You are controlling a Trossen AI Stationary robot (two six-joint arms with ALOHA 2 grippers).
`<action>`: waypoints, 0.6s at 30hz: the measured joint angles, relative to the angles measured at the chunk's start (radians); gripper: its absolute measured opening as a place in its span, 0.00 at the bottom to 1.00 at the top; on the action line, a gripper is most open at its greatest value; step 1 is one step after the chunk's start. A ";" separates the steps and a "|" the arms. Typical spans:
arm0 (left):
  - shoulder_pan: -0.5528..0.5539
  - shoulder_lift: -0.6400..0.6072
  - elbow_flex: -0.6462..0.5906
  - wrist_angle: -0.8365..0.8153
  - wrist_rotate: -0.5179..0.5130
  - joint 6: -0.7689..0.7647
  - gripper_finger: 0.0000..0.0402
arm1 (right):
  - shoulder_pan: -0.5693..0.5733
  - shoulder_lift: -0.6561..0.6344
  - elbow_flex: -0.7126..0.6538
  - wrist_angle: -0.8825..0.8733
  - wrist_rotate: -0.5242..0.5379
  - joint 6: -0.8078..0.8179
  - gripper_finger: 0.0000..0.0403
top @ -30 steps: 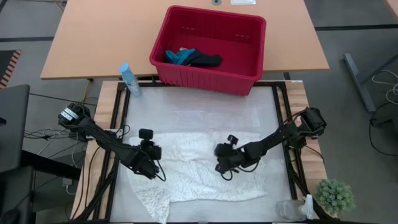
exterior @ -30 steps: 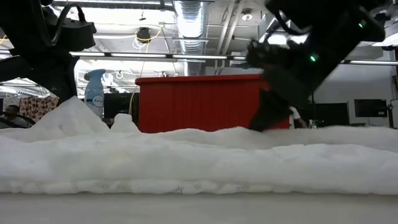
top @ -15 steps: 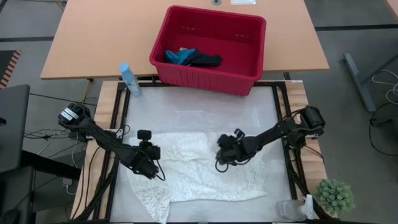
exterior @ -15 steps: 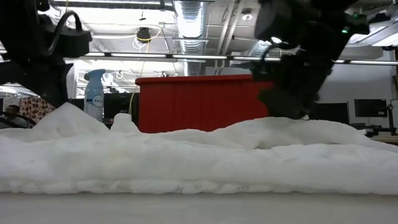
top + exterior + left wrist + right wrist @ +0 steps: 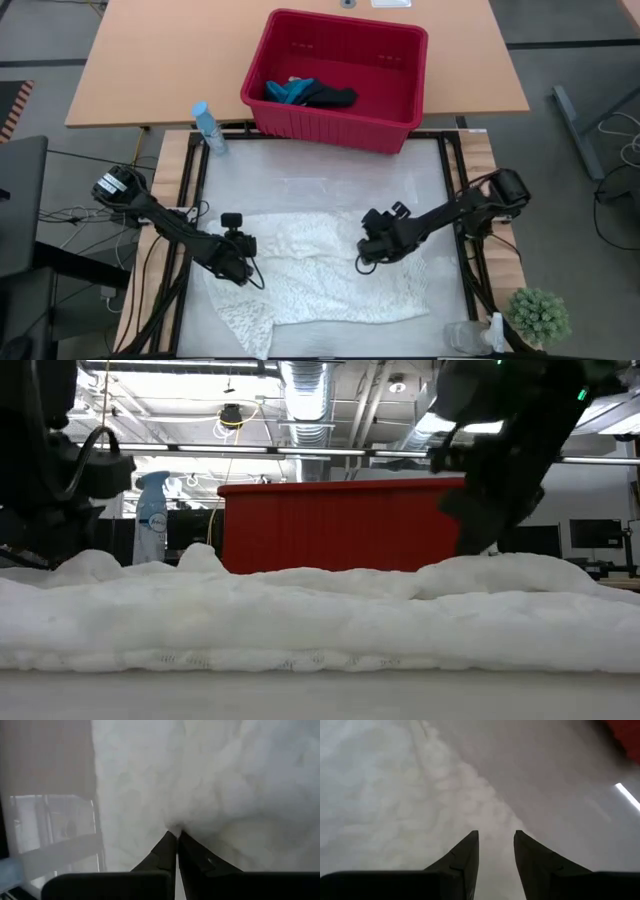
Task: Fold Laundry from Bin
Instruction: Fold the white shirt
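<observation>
Cloth first: the large white lacy piece (image 5: 320,270) lies spread across the near half of the mat. On my left, the left gripper (image 5: 176,836) is closed tight, and its tips seem to pinch the cloth's left edge. To the right, the right gripper (image 5: 495,840) hovers partly open over the cloth's upper right part, holding nothing. If I pull left now, the pinch could slip or drag the whole piece askew. The teal item (image 5: 290,90) and dark item (image 5: 328,97) remain in the red bin (image 5: 330,122).
</observation>
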 joint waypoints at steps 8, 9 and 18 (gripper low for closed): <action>0.000 -0.001 -0.063 0.027 0.008 -0.060 0.00 | 0.039 -0.154 -0.030 -0.166 -0.130 0.076 0.37; 0.000 -0.002 -0.067 0.035 0.005 -0.060 0.00 | 0.046 -0.165 -0.048 -0.145 -0.176 0.078 0.37; 0.000 -0.002 -0.071 0.044 -0.005 -0.033 0.00 | 0.189 -0.237 -0.163 -0.117 -0.238 0.137 0.37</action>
